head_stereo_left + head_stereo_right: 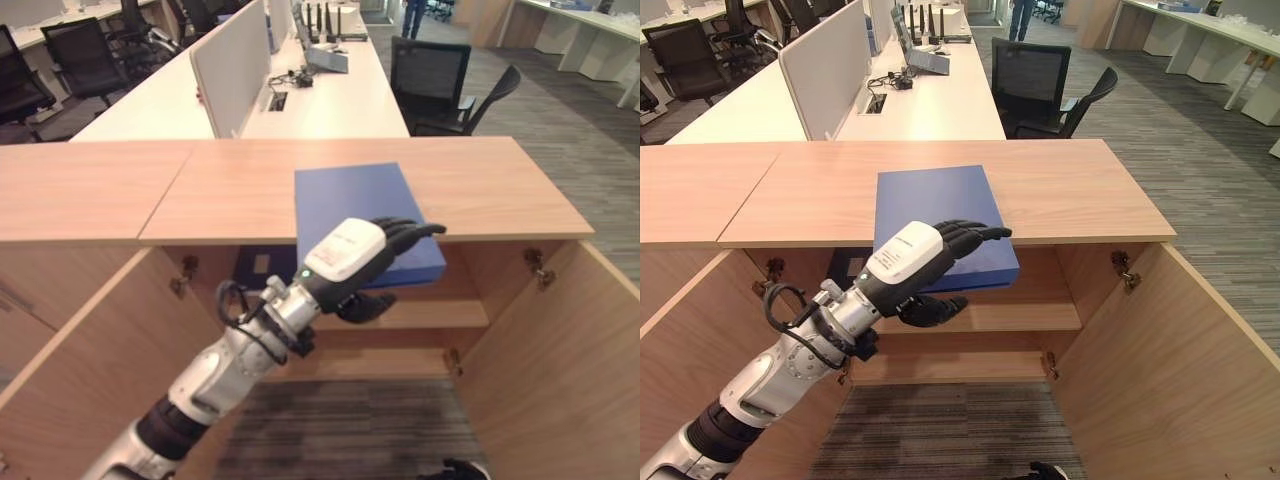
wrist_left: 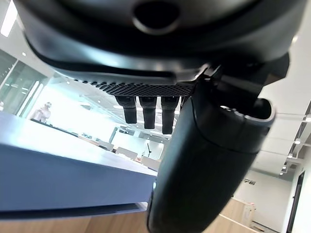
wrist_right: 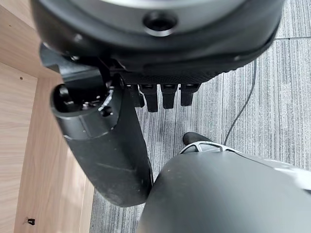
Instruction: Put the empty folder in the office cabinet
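Note:
A flat blue folder [image 1: 355, 200] lies on the wooden cabinet top [image 1: 500, 185], its near end jutting out over the open front. My left hand [image 1: 350, 255] is open at that near end, with the fingers straight and the thumb apart below them. In the left wrist view the folder's edge [image 2: 58, 170] runs beside the thumb [image 2: 204, 165]. My right hand [image 3: 160, 43] hangs above the carpet beside the cabinet's wooden side, fingers [image 3: 165, 94] relaxed and holding nothing.
Both cabinet doors stand open, the left door [image 1: 90, 350] and the right door [image 1: 560, 360]. A shelf [image 1: 430, 315] crosses the inside, and a dark blue binder [image 1: 262, 265] stands at the back. Desks and black office chairs [image 1: 430, 80] lie beyond.

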Controlling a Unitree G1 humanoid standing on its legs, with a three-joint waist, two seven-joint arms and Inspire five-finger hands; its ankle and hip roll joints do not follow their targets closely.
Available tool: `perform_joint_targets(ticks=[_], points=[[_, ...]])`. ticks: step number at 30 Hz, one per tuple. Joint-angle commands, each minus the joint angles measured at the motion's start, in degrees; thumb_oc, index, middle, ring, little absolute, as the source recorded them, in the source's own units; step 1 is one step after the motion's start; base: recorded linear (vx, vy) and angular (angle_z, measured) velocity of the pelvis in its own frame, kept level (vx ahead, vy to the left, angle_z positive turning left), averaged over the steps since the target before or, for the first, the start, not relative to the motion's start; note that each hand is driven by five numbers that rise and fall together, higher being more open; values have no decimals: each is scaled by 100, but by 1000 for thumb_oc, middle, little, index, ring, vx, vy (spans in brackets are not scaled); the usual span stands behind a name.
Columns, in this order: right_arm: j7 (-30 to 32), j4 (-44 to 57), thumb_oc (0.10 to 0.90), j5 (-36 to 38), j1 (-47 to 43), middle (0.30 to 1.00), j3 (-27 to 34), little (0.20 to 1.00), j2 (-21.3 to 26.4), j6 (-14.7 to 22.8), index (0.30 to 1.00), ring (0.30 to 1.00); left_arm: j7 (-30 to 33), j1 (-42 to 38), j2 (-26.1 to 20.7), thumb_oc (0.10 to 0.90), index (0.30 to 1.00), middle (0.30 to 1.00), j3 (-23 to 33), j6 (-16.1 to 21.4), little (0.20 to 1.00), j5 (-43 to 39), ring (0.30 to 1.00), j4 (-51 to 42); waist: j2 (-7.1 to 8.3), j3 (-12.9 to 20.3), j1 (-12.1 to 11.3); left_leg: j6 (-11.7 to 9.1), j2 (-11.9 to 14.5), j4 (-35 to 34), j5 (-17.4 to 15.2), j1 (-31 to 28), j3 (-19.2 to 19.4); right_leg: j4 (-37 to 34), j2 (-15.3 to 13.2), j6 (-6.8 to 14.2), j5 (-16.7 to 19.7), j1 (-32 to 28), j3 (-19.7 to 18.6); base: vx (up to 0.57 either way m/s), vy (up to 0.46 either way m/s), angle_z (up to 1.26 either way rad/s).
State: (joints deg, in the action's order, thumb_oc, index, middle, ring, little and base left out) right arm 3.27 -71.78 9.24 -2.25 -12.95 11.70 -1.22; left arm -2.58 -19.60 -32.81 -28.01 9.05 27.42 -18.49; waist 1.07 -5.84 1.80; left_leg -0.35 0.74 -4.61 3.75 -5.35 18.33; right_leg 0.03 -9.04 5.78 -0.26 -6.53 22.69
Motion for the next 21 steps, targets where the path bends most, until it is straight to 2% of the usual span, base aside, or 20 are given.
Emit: perform_joint_targets(ticks=[1,5,9,13,21], points=[[91,-145,800,83,44,900,-372,900,99,4,900,900,586,-1026,263,800,900,900,195,209,900,232,900,-33,207,118,-2,66,-251,-39,-1078,-764,-433,-421,-83,324,1229,697,126,0,0,0],[105,-128,800,96,17,900,-444,900,154,0,900,900,647,-1328,329,800,900,900,-141,168,900,706,900,440,215,125,33,69,-252,-39,-1078,-774,-419,-427,-68,316,1221,693,119,2,-1,-1],[110,-111,800,104,25,900,-463,900,168,19,900,900,723,-1387,350,800,900,900,-233,145,900,1019,900,574,217,125,53,79,-252,-39,-1089,-789,-407,-427,-63,312,1219,684,97,6,3,-5],[144,-131,800,109,-1,900,-502,900,200,28,900,900,1178,-1587,369,800,900,900,-348,42,900,1701,900,1136,237,135,69,86,-257,-39,-1087,-797,-366,-422,-47,308,1211,683,88,-1,8,-3],[169,-94,800,150,-4,900,-581,900,185,88,900,900,1724,-1530,284,800,900,900,-321,-203,900,2613,900,1555,301,146,34,99,-265,-39,-1098,-809,-366,-421,-47,310,1230,687,83,0,0,0]])
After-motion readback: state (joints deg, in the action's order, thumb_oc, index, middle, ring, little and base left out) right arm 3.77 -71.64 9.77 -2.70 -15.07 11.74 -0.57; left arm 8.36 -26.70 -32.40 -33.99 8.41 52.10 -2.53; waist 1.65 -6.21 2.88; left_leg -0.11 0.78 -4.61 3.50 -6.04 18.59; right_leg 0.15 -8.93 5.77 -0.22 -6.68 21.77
